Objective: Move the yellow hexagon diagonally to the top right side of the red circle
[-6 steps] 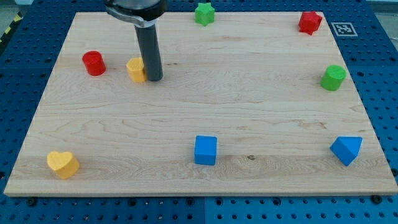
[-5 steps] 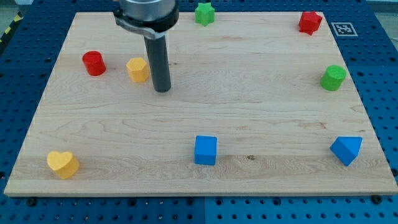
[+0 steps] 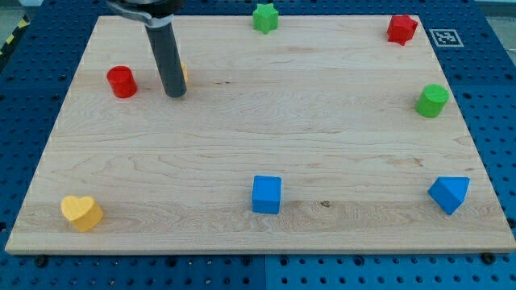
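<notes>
The red circle (image 3: 122,81) stands at the board's upper left. The yellow hexagon (image 3: 183,72) is just to its right and slightly higher; only a thin sliver of it shows, the rest is hidden behind my rod. My tip (image 3: 175,94) rests on the board right in front of the hexagon, at its lower edge, a short way to the right of the red circle.
A green star (image 3: 264,17) is at the top middle and a red star (image 3: 401,28) at the top right. A green cylinder (image 3: 432,100) sits at the right edge. A blue cube (image 3: 267,194), a blue triangular block (image 3: 449,193) and a yellow heart (image 3: 81,212) lie along the bottom.
My tip swung from the hexagon's right side down and round to the left, and now stands in front of it. The hexagon has shifted slightly up the view.
</notes>
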You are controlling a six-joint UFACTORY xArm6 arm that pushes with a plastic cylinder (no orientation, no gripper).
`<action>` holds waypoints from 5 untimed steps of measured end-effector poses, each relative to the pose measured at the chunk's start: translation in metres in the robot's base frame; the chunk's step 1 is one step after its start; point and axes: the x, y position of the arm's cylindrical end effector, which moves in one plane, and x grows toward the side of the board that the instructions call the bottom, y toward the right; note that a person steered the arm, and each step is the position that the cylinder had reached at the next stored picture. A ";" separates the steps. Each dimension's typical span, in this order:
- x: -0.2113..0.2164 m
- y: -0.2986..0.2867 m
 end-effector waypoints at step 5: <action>-0.118 -0.014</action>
